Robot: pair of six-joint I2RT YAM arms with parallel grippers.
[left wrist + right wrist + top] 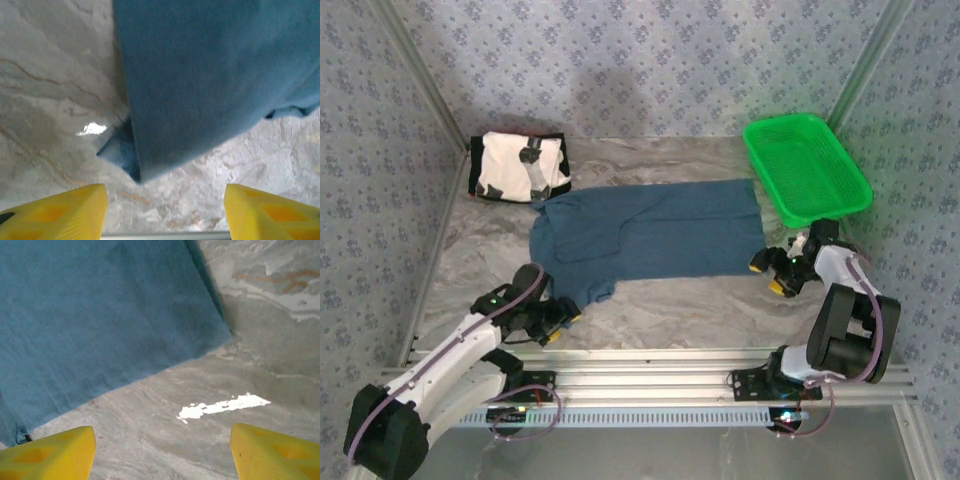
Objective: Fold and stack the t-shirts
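Observation:
A plain teal-blue t-shirt (650,240) lies spread flat across the middle of the table. A cream-white t-shirt with black edges (518,165) sits folded at the back left. My left gripper (565,325) hovers low just short of the blue shirt's near-left sleeve, and its jaws stand open over bare table. In the left wrist view the sleeve tip (165,150) lies just ahead of the left gripper (165,212). My right gripper (766,277) is open beside the shirt's near-right corner. In the right wrist view that corner (210,335) lies ahead of the right gripper (162,455), apart from it.
A bright green plastic basket (805,165) stands tilted at the back right, close behind the right arm. Patterned walls close in the marbled table (680,305) on three sides. An aluminium rail (650,365) runs along the near edge.

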